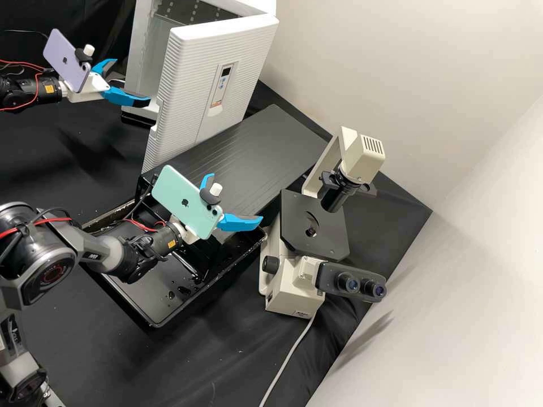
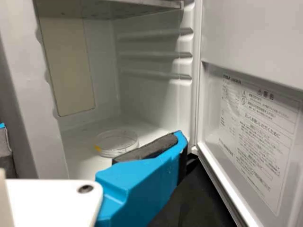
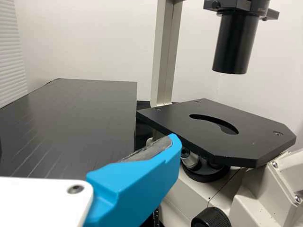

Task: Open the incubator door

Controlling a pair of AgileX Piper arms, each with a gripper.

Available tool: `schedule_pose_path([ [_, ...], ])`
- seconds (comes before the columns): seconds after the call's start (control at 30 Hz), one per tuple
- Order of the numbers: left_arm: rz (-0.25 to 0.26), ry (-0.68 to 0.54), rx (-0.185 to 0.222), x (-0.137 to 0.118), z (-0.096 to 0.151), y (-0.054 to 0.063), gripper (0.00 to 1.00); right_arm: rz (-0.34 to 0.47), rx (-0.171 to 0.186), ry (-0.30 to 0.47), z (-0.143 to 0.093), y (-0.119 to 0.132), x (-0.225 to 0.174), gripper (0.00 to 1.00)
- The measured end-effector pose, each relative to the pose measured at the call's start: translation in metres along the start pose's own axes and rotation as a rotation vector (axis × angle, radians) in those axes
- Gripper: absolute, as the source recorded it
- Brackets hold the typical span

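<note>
The incubator [image 1: 136, 70] stands at the back in the high view, its white ribbed door [image 1: 186, 90] swung wide open. My left gripper [image 1: 133, 81] is in front of the opening, fingers spread and empty, one tip close to the door's free edge; contact is unclear. In the left wrist view, my left gripper [image 2: 91, 137] faces the white interior [image 2: 142, 94], with the door's inner panel [image 2: 246, 35] beside it. My right gripper [image 1: 235, 199] is open and empty above the black tray, by the sloping board. The right wrist view also has my right gripper [image 3: 87, 146].
A clear round dish [image 2: 117, 142] lies on the incubator floor. The black board [image 1: 271, 141] slopes in front of the door, over a black tray [image 1: 158, 325] with wet spots. A microscope [image 1: 285, 282] stands right of my right gripper, its stage [image 3: 218, 132] near that gripper's finger.
</note>
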Motion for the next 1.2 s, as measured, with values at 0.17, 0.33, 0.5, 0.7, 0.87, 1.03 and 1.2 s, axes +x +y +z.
schedule_pose_path([
  [0.17,0.012,-0.019,-0.001,0.013,0.003,0.003,1.00,0.000,0.000,0.000,0.000,0.000,0.000,1.00],
  [0.33,0.004,-0.038,0.016,0.025,0.001,0.009,1.00,0.000,0.000,0.000,0.000,0.000,0.000,1.00],
  [0.5,0.028,-0.024,0.008,0.040,-0.006,0.020,1.00,0.000,0.000,0.000,0.000,0.000,0.000,1.00],
  [0.7,0.006,-0.042,0.024,0.046,-0.004,0.022,1.00,0.000,0.000,0.000,0.000,0.000,0.000,1.00],
  [0.87,-0.007,-0.069,0.005,0.050,0.000,0.020,1.00,0.000,0.000,0.000,0.000,0.000,0.000,1.00],
  [1.03,-0.016,-0.096,0.024,0.054,0.005,0.015,1.00,0.000,0.000,0.000,0.000,0.000,0.000,1.00],
  [1.2,-0.013,-0.100,0.022,0.055,0.007,0.015,1.00,0.000,0.000,0.000,0.000,0.000,0.000,1.00],
])
